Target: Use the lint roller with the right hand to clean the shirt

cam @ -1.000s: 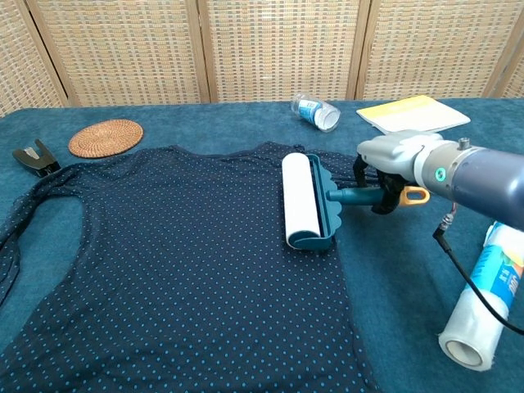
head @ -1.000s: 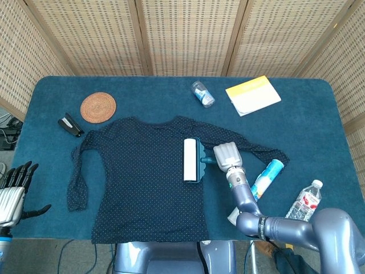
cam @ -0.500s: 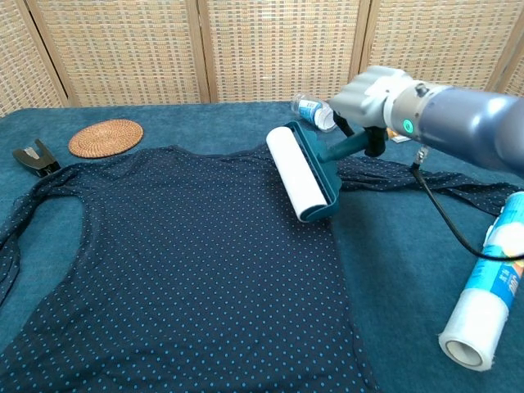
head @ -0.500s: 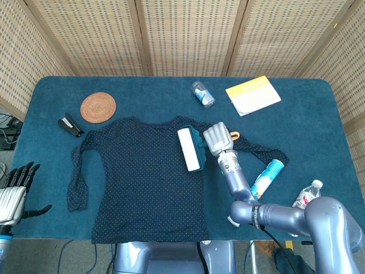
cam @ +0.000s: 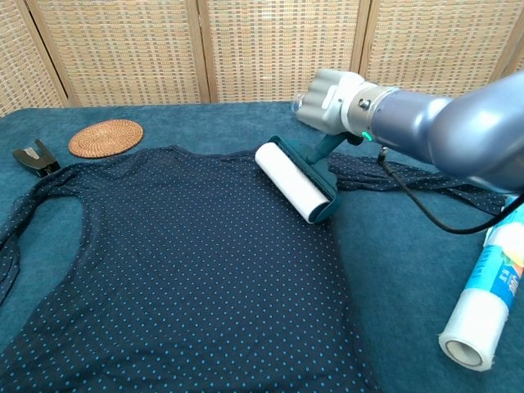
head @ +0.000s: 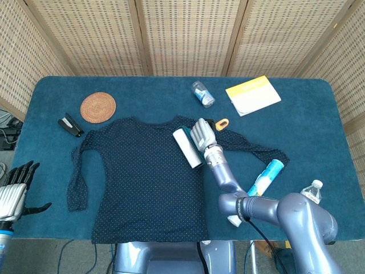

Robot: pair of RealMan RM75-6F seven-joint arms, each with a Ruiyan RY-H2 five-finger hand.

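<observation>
A dark navy long-sleeved shirt (head: 142,177) with small light dots is spread flat on the counter, sleeves out to both sides. A lint roller (head: 187,147) with a white roll and teal frame is held diagonally by my right hand on the shirt's upper right part, near the collar.

Legible text: none in either view.
- Blue-and-white tube (cam: 490,291), on the table at right: printed label, perhaps lettering, too small to read.
- Water bottle (head: 308,193): red label, unreadable.
- Yellow-and-white booklet (head: 252,95): no print discernible.
</observation>
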